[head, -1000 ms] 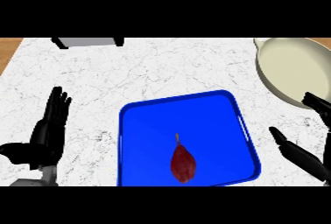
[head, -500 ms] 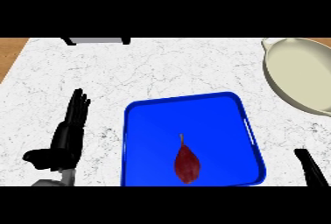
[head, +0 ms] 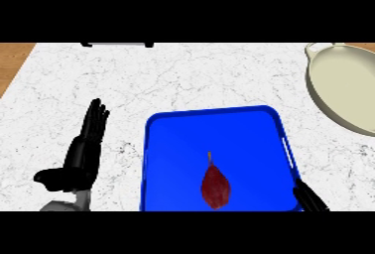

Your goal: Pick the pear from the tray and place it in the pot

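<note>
A dark red pear (head: 216, 186) with a thin stem lies in the lower middle of the blue tray (head: 176, 139). The cream pot (head: 344, 84) stands at the right edge of the marble counter. My left hand (head: 81, 154) stays open to the left of the tray, fingers straight and pointing away from me. Only the fingertips of my right hand (head: 309, 198) show at the tray's lower right corner, close to the rim and to the right of the pear. Neither hand touches the pear.
A grey and black appliance (head: 117, 44) sits at the counter's far edge. A strip of wooden surface (head: 13, 62) shows beyond the counter's left side.
The view has shifted, so tray and pot sit further right. My right hand has sunk toward the lower edge until only its tips show. My left hand stays open by the tray.
</note>
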Controlling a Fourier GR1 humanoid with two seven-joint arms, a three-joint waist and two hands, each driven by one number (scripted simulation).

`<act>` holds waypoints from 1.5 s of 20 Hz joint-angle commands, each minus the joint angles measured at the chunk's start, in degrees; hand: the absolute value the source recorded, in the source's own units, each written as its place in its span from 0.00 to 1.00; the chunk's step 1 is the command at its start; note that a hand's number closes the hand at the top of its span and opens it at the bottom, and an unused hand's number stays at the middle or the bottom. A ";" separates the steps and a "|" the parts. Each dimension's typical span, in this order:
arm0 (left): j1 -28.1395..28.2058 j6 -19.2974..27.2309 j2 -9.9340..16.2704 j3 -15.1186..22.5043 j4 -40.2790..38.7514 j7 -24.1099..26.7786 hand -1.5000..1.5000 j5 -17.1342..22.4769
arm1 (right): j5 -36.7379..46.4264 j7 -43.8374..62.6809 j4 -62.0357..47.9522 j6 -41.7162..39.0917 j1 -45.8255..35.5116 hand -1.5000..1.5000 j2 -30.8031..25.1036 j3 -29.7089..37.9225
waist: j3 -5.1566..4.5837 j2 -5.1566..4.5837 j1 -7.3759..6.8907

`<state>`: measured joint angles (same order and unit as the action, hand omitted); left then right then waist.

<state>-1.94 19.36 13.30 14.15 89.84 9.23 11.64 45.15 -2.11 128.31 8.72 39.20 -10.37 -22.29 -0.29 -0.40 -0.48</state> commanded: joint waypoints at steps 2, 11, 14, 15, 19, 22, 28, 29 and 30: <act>4.45 -2.27 1.74 0.21 4.07 -0.15 0.50 0.88 | 12.85 17.02 -1.55 -7.36 -6.64 0.00 4.44 -7.72 | 0.12 0.17 -1.45; 3.38 -2.03 -1.35 -1.57 -0.57 2.17 0.50 -0.91 | 17.22 33.04 -12.36 -11.38 -19.15 0.00 10.29 -15.00 | 0.25 0.35 0.30; 2.45 -0.64 -1.85 -0.93 3.58 -2.23 0.50 -2.26 | 15.63 37.48 -11.60 -14.51 -19.71 0.00 10.33 -15.23 | 0.28 0.43 0.37; -0.57 -1.00 -2.61 -2.13 0.00 -1.21 0.50 -2.37 | 12.79 33.28 -16.14 -12.04 -20.39 0.00 9.70 -11.67 | 0.29 0.36 0.54; -1.05 -2.44 -3.20 -3.50 -1.26 -1.99 0.50 -3.69 | 9.37 35.52 -18.24 -13.97 -26.82 0.00 10.30 -9.98 | 0.29 0.38 0.53; 2.53 -6.78 -1.79 -5.73 -1.79 2.46 0.50 -2.29 | 12.34 37.49 -21.35 -8.71 -27.18 0.00 10.34 -15.54 | 0.28 0.41 0.46; 2.11 -2.09 -6.77 -3.05 1.60 -1.67 0.50 -7.87 | 11.10 37.50 -28.07 -4.69 -30.38 0.00 10.36 -15.37 | 0.29 0.43 0.46; 2.03 -3.67 -5.41 -4.07 3.85 -5.62 0.50 -6.33 | 9.12 36.96 -24.40 -9.89 -31.60 0.00 9.39 -10.55 | 0.29 0.43 0.45; 3.24 -4.16 -6.06 -4.09 3.77 -3.92 0.50 -7.12 | 9.72 35.55 -27.05 -6.97 -30.75 0.00 9.80 -11.80 | 0.29 0.43 0.46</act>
<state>0.01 15.95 8.12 10.32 91.83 6.40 5.71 55.68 34.31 103.11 1.12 9.46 -0.37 -35.18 0.00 0.02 -0.03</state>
